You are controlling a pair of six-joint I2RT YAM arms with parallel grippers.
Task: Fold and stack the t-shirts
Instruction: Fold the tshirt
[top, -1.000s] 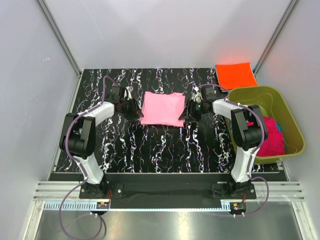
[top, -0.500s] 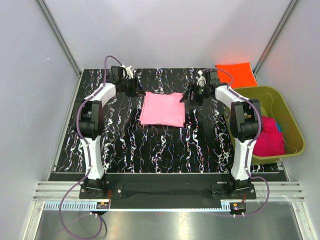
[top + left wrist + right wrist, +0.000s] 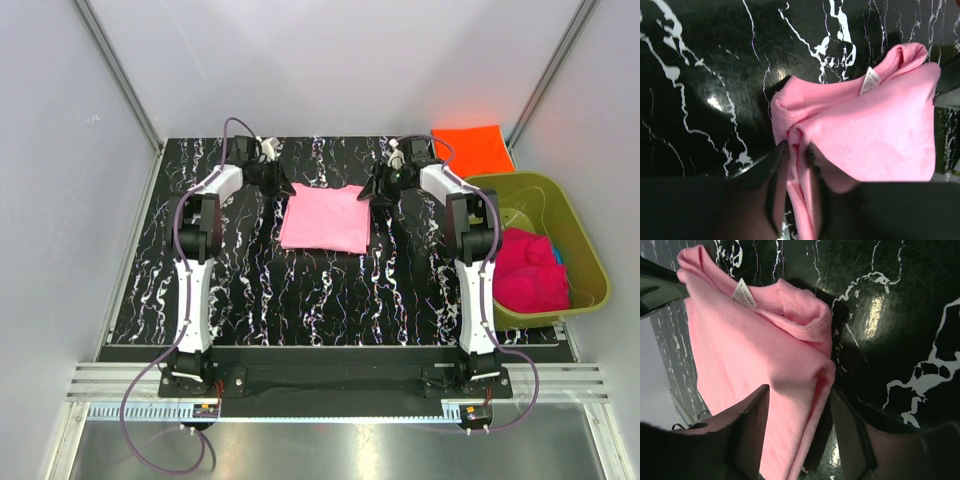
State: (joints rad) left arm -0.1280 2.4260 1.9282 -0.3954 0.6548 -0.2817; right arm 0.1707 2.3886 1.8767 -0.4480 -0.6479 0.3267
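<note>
So, the light pink t-shirt [image 3: 325, 218] lies folded on the counter [image 3: 250, 290]. Our left gripper [image 3: 795, 147] is clamped on its far corner, and our right gripper [image 3: 799, 390] straddles the other, jaws apart. The orange t-shirt [image 3: 472, 148] is folded aside; the magenta t-shirt [image 3: 525, 270] waits in the tub [image 3: 590, 262].

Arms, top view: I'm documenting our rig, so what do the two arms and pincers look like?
The left arm and right arm have white links, black joints and purple cables running from their bases. The left pincer and right pincer are black.
</note>
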